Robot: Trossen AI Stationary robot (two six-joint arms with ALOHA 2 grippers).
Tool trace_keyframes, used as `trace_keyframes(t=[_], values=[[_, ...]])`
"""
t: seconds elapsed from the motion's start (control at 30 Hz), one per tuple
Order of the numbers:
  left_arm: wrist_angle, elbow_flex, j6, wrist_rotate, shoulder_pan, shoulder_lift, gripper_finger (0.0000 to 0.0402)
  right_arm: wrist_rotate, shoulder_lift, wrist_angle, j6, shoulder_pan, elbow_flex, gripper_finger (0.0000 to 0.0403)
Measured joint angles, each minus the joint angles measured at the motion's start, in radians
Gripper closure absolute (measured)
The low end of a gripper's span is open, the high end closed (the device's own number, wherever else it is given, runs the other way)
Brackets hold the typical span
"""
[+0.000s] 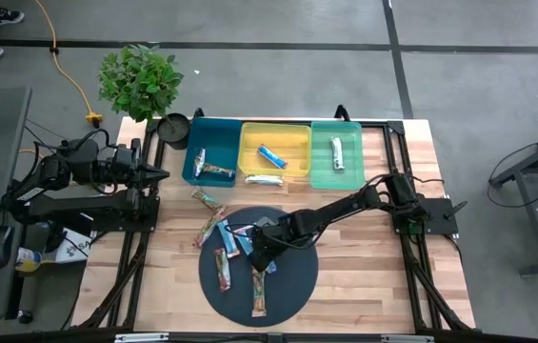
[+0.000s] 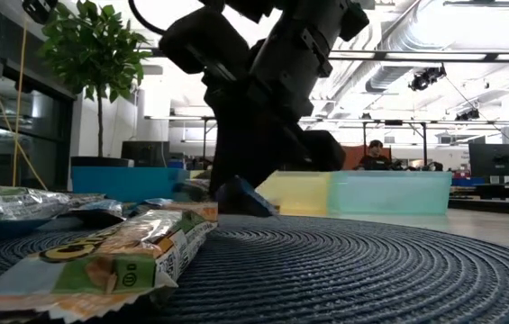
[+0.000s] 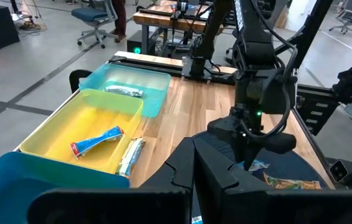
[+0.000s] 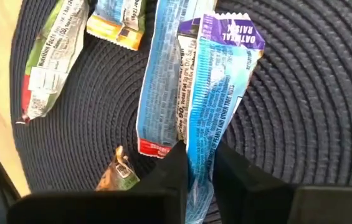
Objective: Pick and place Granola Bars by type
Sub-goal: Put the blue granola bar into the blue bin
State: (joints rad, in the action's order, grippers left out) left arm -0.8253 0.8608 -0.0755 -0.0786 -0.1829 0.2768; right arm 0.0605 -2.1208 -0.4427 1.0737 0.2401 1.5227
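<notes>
Several granola bars lie on the round dark mat, among them multicolour ones. My right gripper reaches from the table's right over the mat and is shut on a blue bar. A second blue bar lies right beside it. Another bar rests on the wood. The blue bin holds a multicolour bar, the yellow bin a blue one, the green bin a silver one. My left gripper waits shut at the table's left. My right gripper pinches the blue bar between its two fingers near one end, coming from above and pointing down. The fingers lie across the bar's width. The bar tilts below the fingers; whether its far end touches the mat, I cannot tell.
A silver-white bar lies on the wood against the yellow bin's near wall. A potted plant and a dark round cup stand at the far left corner. Bare wood shows right of the mat.
</notes>
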Motion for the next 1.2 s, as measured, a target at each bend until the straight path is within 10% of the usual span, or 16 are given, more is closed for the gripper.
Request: trace_keyframes(t=[0.53, 1.2], values=[[0.055, -0.060, -0.008, -0.046, 0.000, 0.003, 0.0402, -0.040, 0.002, -0.080, -0.177, -0.050, 0.247, 0.0370], [0.675, -0.284, -0.273, -0.228, 0.000, 0.129, 0.0360, -0.275, 0.003, -0.340, -0.559, -0.158, 0.719, 0.0370]])
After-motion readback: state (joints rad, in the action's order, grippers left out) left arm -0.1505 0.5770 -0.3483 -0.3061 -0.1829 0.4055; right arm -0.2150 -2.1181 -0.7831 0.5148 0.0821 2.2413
